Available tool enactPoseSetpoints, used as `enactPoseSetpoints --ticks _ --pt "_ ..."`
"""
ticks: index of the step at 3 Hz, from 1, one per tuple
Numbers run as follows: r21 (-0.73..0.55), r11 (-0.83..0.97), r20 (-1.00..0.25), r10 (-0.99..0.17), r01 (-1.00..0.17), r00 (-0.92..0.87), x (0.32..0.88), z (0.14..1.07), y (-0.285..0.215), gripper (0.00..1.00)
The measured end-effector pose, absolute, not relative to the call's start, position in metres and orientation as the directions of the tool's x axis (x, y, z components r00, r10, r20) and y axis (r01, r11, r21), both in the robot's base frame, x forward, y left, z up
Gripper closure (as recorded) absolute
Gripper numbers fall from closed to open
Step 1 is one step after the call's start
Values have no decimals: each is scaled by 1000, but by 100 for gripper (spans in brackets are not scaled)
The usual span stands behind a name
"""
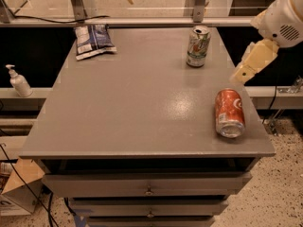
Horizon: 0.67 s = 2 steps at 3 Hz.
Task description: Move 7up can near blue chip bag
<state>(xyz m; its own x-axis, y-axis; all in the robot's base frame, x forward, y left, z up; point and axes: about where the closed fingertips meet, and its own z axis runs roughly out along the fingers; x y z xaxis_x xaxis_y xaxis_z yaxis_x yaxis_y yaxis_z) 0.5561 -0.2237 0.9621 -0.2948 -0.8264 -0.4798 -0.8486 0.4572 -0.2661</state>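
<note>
The 7up can (198,46) stands upright at the back right of the grey table (137,108); it is white and green with a silver top. The blue chip bag (93,40) lies flat at the back left corner of the table. My gripper (250,63) hangs at the right edge of the table, to the right of the 7up can and a little nearer the front, apart from the can. It is above and behind the orange-red can and holds nothing that I can see.
An orange-red soda can (229,113) lies on its side near the front right corner. A white pump bottle (19,82) stands on a shelf to the left. Drawers (149,188) sit under the tabletop. A metal rail (156,20) runs behind the table.
</note>
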Motion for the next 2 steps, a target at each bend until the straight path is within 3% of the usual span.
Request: enactPoseSetpoints --ticks 2 --pt "-276 557 -557 -757 -784 -342 595 925 -222 0"
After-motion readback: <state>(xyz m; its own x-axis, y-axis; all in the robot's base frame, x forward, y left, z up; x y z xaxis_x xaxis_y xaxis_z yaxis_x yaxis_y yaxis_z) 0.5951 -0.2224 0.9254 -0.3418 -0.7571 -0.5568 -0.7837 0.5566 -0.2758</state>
